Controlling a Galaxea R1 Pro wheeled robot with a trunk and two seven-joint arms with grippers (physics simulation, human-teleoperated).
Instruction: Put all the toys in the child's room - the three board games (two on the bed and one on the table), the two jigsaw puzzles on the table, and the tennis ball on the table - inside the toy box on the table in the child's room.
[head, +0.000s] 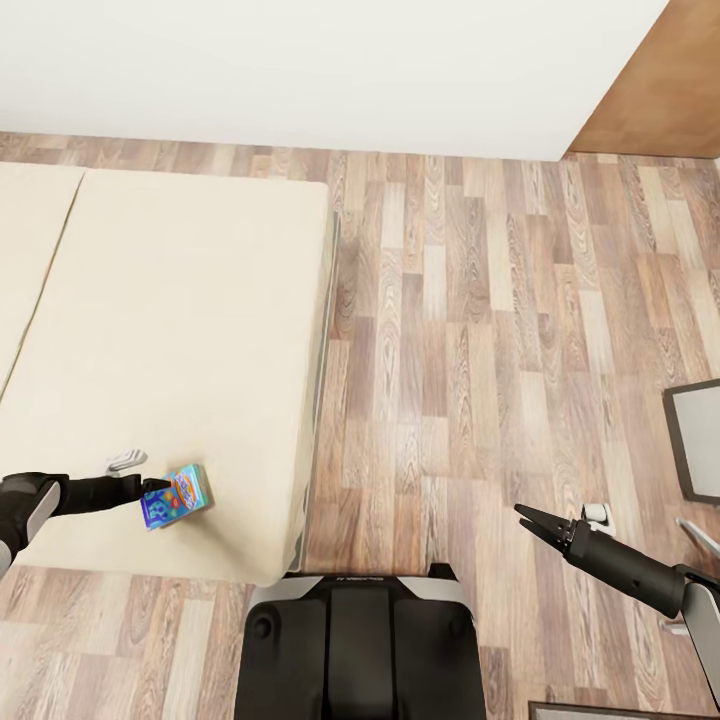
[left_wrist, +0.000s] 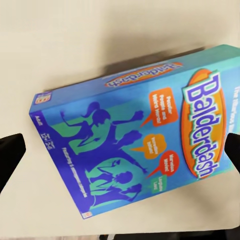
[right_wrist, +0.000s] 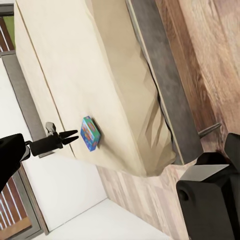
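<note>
Left gripper (head: 158, 487), fingers spread and ungrasping, sits at the blue game box (head: 177, 497) on the bed (head: 180, 330), the box's long axis crossing its reach; open right gripper (head: 527, 517) hangs far off.

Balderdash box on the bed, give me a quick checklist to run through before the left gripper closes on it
1. Target is a board game: ok, the blue Balderdash box lies on the bed.
2. Left gripper open: ok, the wrist view shows its fingertips spread.
3. Box between the fingers: not ok, it reaches past the right finger in the left wrist view, and how deep the fingers sit cannot be told.
4. Box aligned with the jaws: not ok, it sits skewed across the wrist view.
5. Box away from the mattress edge: ok, but close to the near edge.
6. Right gripper out of the way: ok, open over the floor.
</note>
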